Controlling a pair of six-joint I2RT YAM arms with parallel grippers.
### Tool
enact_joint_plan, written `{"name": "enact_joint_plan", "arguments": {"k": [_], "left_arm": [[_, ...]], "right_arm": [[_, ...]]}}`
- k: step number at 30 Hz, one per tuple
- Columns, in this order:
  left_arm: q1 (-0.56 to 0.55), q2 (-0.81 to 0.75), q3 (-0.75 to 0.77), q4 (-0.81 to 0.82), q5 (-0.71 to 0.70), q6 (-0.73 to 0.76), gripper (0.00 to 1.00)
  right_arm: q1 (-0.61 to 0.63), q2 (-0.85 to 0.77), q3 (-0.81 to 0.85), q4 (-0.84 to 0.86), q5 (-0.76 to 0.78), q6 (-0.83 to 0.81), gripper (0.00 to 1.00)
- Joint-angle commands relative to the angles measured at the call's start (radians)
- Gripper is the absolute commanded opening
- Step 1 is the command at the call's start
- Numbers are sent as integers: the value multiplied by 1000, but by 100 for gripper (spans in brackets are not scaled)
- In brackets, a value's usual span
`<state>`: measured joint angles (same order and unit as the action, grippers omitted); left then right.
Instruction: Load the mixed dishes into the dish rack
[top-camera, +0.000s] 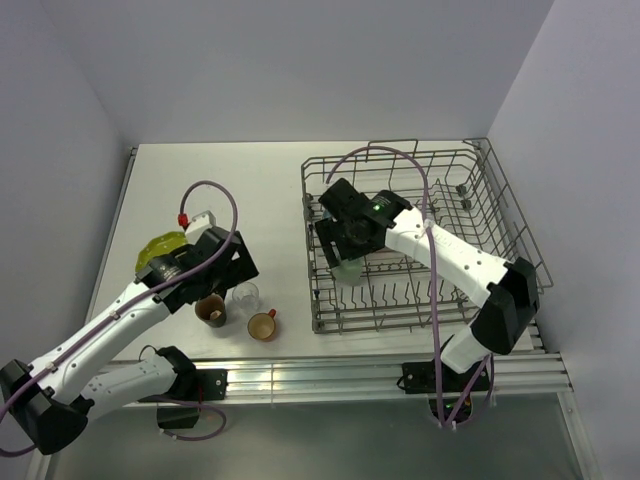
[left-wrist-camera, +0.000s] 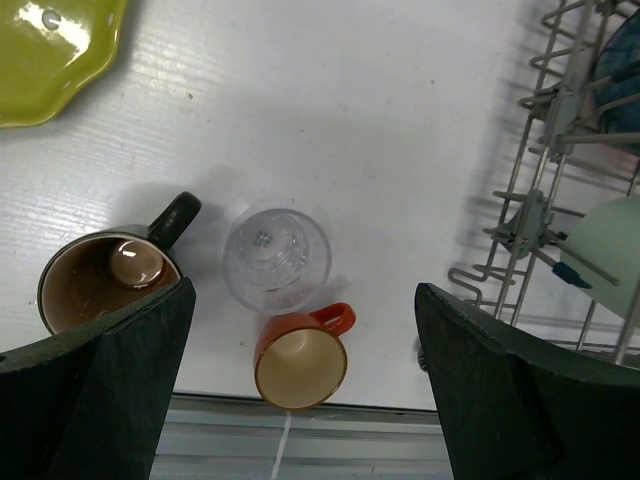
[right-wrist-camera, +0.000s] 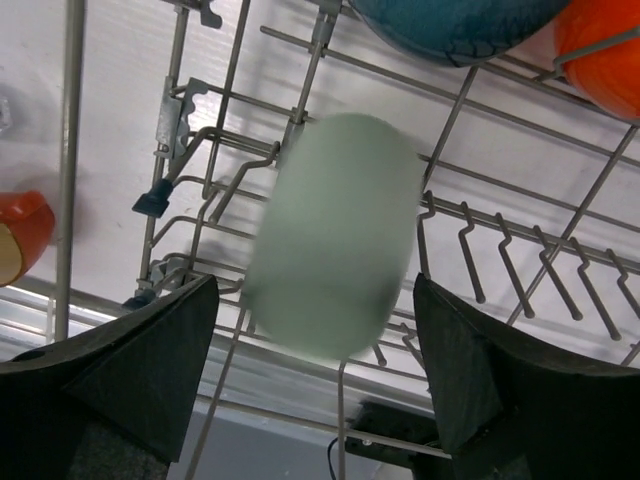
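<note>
White, faintly grained tabletop (top-camera: 250, 190) filled the scene, enclosed by plain pale grey walls (top-camera: 300, 70), with a ribbed aluminium rail (top-camera: 340, 378) along its lower edge. At the right of the overhead view sat the dish rack (top-camera: 390, 326), a grey wire basket with upright tines and raised handles.

Within its lower left part was the pale green cup (right-wrist-camera: 330, 260), rounded and matt. It was blurred in the right wrist view, so its exact attitude could not be determined. The right gripper (right-wrist-camera: 315, 285) hung over it, jaws spread wide to either side, with a gap showing on the cup's left.

At the top of that view a blue bowl (right-wrist-camera: 450, 25) and a glossy orange-red bowl (right-wrist-camera: 605, 50) sat in the rack.

Outside the rack, at the lower left of the overhead view, three vessels stood upright close together on the table:
- a dark brown mug (left-wrist-camera: 100, 285), glazed inside
- a clear glass (left-wrist-camera: 275, 258)
- a small orange cup (left-wrist-camera: 300, 360), cream inside

The left gripper (left-wrist-camera: 303, 290) was above them, jaws fully spread, holding nothing.

A glossy yellow-green plate (left-wrist-camera: 50, 55) with a wavy rim lay at the upper left of the left wrist view, apart from the mug.
</note>
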<state>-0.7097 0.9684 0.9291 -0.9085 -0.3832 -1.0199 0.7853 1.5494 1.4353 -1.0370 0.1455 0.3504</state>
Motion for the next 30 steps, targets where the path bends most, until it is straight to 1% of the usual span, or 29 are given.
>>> {"name": "enact_joint_plan", "arguments": {"k": [1,3,7,12,13,16,20,25,26,28,29,30], "left_arm": [[6,3,-18,-9,27,-22,98],[6,19,-22,-12,26,-26,97],[6,50,-30,-7,29,-23,95],[6,92,-35,29,44,-6,87],[6,99,-33,36,50,0,83],[7,133,-30,59,61,12,78],[6,190,-18,62,58,12,78],[7,217,-33,63,50,-22,77],[6,216,-45,65,62,-31,73],[6,208,-67,80,81,-34,70],[6,193,-87,106,111,-29,66],[6,187,-93,118,124,-28,65]], "right_arm": [[-4,-89,11,51,43,1,86],[-4,-133,23,57,39,1,89],[-4,-169,65,23,39,-1,91],[-4,-233,80,20,31,-1,91],[-3,-244,77,22,29,-2,91],[-4,-278,71,15,34,-5,91],[-4,-313,60,11,36,-8,91],[-4,-339,43,14,39,-10,91],[-4,-347,36,14,40,-11,91],[-4,-353,30,17,43,-10,91],[-4,-359,22,20,45,-10,91],[-4,-362,19,22,45,-10,91]]}}
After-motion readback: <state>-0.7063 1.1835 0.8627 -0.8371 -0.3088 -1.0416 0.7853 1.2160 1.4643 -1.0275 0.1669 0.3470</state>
